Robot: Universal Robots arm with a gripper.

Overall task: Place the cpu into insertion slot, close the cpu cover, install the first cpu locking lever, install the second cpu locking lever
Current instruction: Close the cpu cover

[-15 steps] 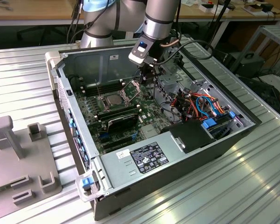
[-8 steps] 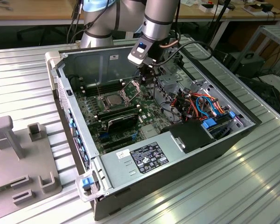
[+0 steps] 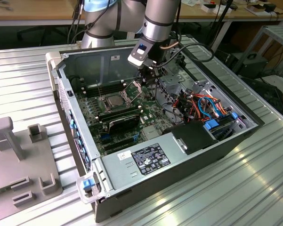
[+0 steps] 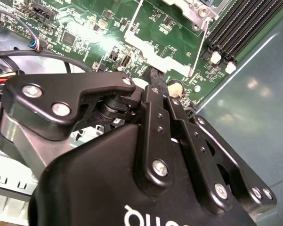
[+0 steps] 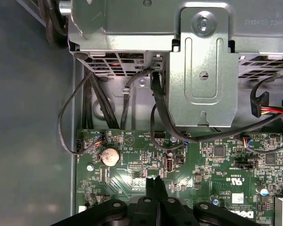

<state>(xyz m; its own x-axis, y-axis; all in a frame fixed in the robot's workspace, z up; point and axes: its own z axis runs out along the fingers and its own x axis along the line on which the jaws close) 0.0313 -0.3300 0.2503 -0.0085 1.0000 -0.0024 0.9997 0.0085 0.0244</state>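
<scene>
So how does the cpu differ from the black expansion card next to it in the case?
The cpu is a small silver square; the expansion card is a long black bar, far larger. The cpu's face is bare metal, the expansion card's dark and matte. Both sit on the green motherboard.

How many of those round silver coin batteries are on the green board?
1. The coin battery sits on the green board near its corner, next to the grey case panel, in the first wrist view. Others could be hidden under the cables.
</scene>
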